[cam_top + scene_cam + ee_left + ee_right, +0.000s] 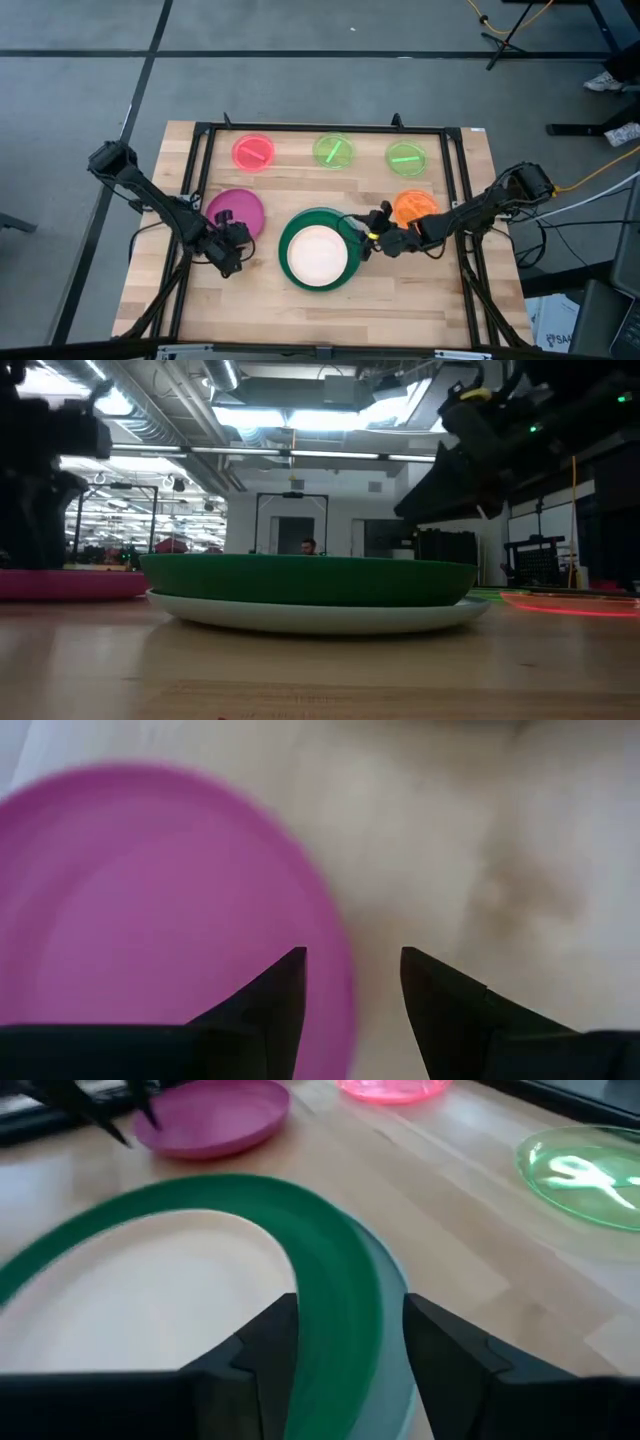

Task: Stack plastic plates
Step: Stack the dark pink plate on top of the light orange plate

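Note:
A dark green plate (291, 262) lies near the table's middle with a pale peach plate (318, 252) inside it. Both rest on a light blue plate (395, 1335). My right gripper (350, 1300) is open, with one finger on either side of the green plate's right rim (345, 1270). A magenta plate (236, 212) lies flat to the left. My left gripper (352, 955) is open above its near right rim (335, 970). A pink-red plate (253, 152), two lime green plates (333, 151) (407, 157) and an orange plate (414, 207) lie flat on the table.
A black frame (330, 129) runs around the working area on the wooden table (400, 300). The three small plates line up along the far side. The orange plate lies partly under my right arm (470, 212). Bare wood shows along the near edge.

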You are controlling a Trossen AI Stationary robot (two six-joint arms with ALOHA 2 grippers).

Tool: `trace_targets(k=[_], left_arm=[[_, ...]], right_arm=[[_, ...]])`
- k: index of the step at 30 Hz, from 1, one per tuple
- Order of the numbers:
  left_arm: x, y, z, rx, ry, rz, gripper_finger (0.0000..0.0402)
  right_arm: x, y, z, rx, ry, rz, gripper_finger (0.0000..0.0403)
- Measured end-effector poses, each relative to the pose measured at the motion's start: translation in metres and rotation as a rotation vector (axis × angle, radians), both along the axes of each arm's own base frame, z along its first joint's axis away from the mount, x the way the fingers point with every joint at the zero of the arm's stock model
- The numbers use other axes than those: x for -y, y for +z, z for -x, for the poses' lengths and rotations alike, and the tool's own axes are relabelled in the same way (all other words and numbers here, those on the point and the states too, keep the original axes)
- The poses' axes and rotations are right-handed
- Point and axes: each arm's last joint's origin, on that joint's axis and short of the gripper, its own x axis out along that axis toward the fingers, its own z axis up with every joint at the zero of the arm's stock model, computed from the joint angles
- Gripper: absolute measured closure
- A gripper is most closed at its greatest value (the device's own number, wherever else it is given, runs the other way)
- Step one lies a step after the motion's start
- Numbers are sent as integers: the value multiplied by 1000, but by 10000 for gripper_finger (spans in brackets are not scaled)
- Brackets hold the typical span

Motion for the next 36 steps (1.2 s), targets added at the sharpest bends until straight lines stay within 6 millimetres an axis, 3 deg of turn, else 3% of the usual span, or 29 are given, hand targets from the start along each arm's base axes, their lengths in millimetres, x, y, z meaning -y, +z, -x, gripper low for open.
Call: trace_targets(k=[12,20,22,26,31,36], left_arm=[[-3,-25,-8,-141,43,-67,256],[-4,-25,-8,-158,3,-108,365],[-3,-19,-9,-175,-18,-136,388],[4,6,-17,-165,-39,-204,389],[17,40,-37,-46,-147,-273,390],[28,56,-54,94,-243,-282,391]], right_arm=[[-5,0,2,23,5,9,231],[-6,-10,-1,0,-12,38,231],[-6,-14,-2,-6,-11,41,231],[-6,-16,-2,-12,-11,44,231],[-6,-15,-2,-6,-27,55,231],[-6,-16,-2,-8,-32,60,231]])
